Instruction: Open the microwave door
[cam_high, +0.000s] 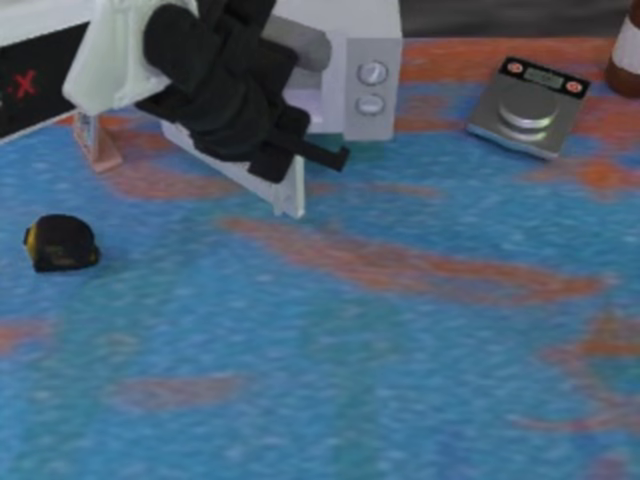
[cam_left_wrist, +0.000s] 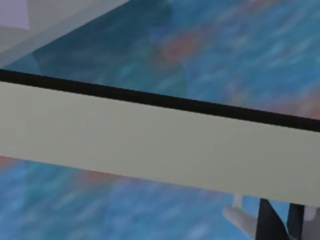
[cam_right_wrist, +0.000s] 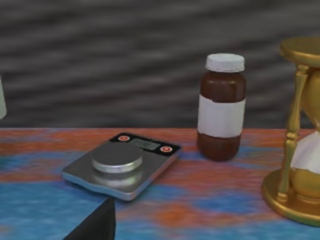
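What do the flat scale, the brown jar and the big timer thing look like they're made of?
The scale looks like brushed metal: silver sheen, round plate, with a black display strip. The brown jar seems to be dark glass or plastic, glossy, with a white cap and label. The hourglass looks like polished brass or gold-painted metal. It is a rendering, so these are guesses.

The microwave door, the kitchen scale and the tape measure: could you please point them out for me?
microwave door (cam_high: 287, 197), top view, its swung-out free end.
kitchen scale (cam_high: 527, 112), top view, round weighing plate.
tape measure (cam_high: 62, 243), top view, its black body.
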